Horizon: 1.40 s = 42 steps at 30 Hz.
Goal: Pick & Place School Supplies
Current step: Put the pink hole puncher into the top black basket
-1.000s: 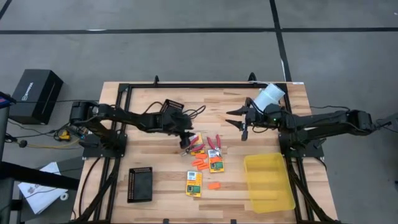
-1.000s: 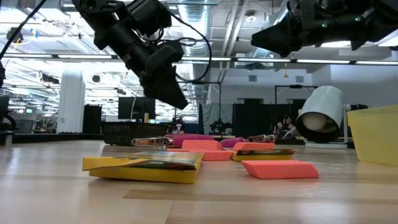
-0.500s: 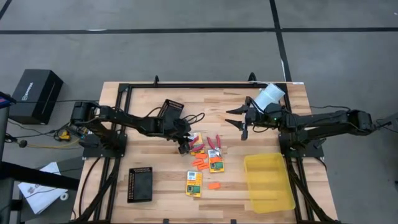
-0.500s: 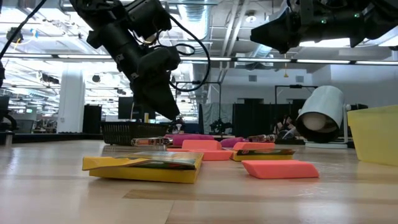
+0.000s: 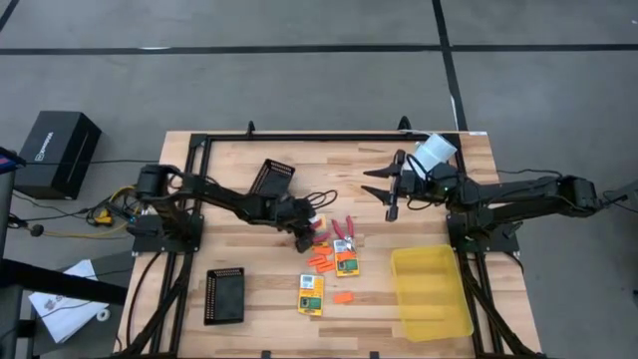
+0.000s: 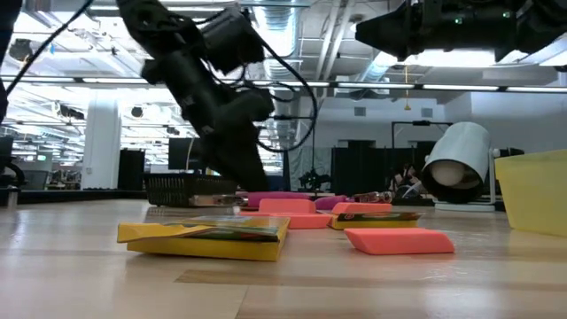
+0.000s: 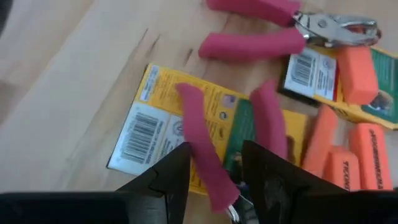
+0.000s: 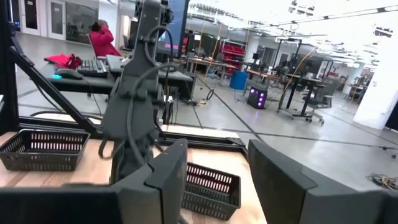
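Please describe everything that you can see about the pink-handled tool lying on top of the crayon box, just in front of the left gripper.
The pink-handled tool has two long handles covered in a soft-looking pink sleeve; they spread apart in a V and meet at a bit of bare metal close to the left gripper. It lies flat across the yellow crayon box, touching its green-marked face. The gripper's open fingers straddle the joined end, not yet closed on it. A second, similar tool lies apart on the table.

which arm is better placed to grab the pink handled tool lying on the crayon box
Left. Its gripper hangs open right over the pink-handled tool on the crayon box; the right gripper hovers off toward the table's far edge.
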### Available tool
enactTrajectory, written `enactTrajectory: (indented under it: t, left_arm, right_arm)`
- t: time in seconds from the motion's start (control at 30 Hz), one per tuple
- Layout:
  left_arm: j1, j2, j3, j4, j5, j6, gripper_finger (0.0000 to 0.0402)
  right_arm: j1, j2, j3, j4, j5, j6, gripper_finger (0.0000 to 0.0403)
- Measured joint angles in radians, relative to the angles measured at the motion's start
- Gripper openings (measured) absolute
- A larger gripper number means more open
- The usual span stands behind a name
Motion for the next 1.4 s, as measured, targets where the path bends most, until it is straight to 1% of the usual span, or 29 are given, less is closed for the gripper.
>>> enactTrajectory:
  t: [0.2,0.37,0.43,0.5,0.67,0.87,1.0,1.2,1.27,1.4]
  left_arm:
    - [0.030,0.063,0.041,0.002,0.004,0.008,0.0140]
    - [0.036,0.067,0.043,-0.015,0.004,0.009,0.0140]
    - [0.036,0.067,0.043,-0.017,0.001,0.012,0.0134]
    - [0.036,0.067,0.042,-0.019,-0.001,0.033,0.0116]
    - [0.036,0.067,0.041,-0.018,-0.019,0.082,0.0033]
    - [0.035,0.057,0.040,-0.007,-0.003,0.116,0.0033]
    - [0.035,-0.017,0.046,0.011,-0.006,0.166,0.0033]
    - [0.051,-0.207,0.046,0.003,-0.066,0.262,0.0033]
    - [0.068,-0.276,0.047,-0.021,-0.112,0.287,0.0033]
    - [0.132,-0.382,0.047,-0.146,-0.223,0.315,0.0033]
  right_arm:
    - [0.002,0.000,0.050,-0.097,0.000,-0.001,0.0164]
    - [0.008,0.000,0.063,-0.109,0.000,-0.026,0.0164]
    - [0.008,0.000,0.067,-0.106,0.000,-0.033,0.0164]
    - [0.009,0.000,0.067,-0.105,0.000,-0.042,0.0165]
    - [0.009,0.000,0.067,-0.104,0.000,-0.042,0.0160]
    - [0.008,0.000,0.067,-0.104,-0.001,-0.042,0.0152]
    - [0.008,0.000,0.067,-0.100,-0.001,-0.042,0.0147]
    - [0.008,0.000,0.067,-0.080,-0.001,-0.042,0.0144]
    - [0.008,0.000,0.067,-0.075,-0.001,-0.042,0.0144]
    - [0.016,0.000,0.067,-0.058,-0.003,-0.034,0.0145]
